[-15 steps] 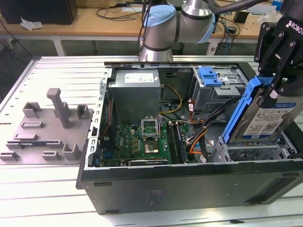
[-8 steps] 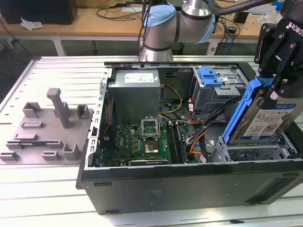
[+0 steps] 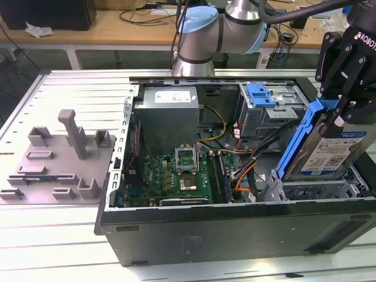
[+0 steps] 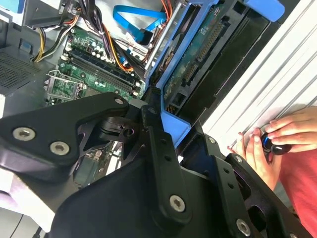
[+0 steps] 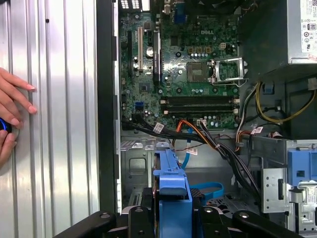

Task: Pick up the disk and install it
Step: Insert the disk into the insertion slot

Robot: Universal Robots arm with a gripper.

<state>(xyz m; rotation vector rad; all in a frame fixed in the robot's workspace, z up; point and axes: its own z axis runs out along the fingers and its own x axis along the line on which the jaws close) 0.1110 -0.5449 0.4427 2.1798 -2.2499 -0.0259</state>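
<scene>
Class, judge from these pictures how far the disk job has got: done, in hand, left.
Done: the disk is picked up, jaws on its blue frame. In hand: it hangs tilted over the open case. Left: seating it; it isn't in yet.

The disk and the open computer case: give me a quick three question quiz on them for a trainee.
1. True or false: the gripper holds the disk tilted over the open case.
2. The disk's frame is: A red, B blue, C green.
3. In the first wrist view, what rests on the ribbed table beside the case?
Key: 1 true; 2 B; 3 a person's hand.
</scene>
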